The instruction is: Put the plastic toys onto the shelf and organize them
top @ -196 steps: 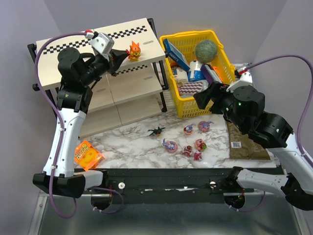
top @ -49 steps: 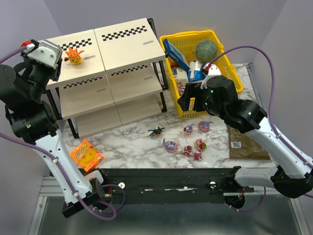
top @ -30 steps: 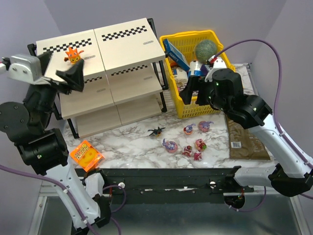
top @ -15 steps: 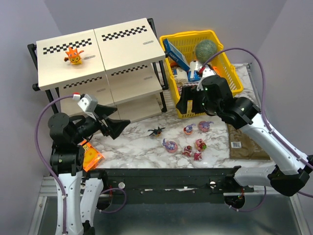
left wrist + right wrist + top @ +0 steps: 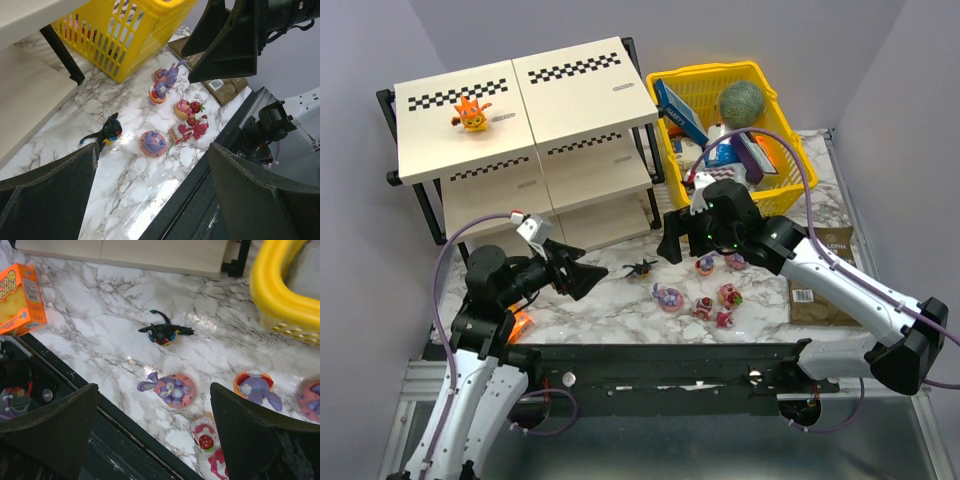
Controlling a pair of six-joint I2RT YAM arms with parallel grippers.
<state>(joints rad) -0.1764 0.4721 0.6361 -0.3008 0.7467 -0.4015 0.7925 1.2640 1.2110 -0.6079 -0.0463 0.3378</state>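
Orange toy (image 5: pixel 471 112) sits on the shelf (image 5: pixel 570 90); left gripper (image 5: pixel 588 272) and right gripper (image 5: pixel 682 243) hang open, empty. Next, I reckon: drop onto the black winged toy (image 5: pixel 640 268).

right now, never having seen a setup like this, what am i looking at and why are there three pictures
These are two robot arms bolted at the near edge of a white marble table. The wide picture comes from a fixed camera above and behind them. The other two come from a camera on each wrist, so the black wedges in their lower corners are that arm's own fingers. The left gripper and right gripper are both open and hold nothing. On the table lie a black-and-yellow winged figurine and a cluster of pink and purple plastic figurines. An orange figurine sits on top of the beige three-tier shelf. Beside it stands a yellow plastic basket, and an orange box lies near the left arm.
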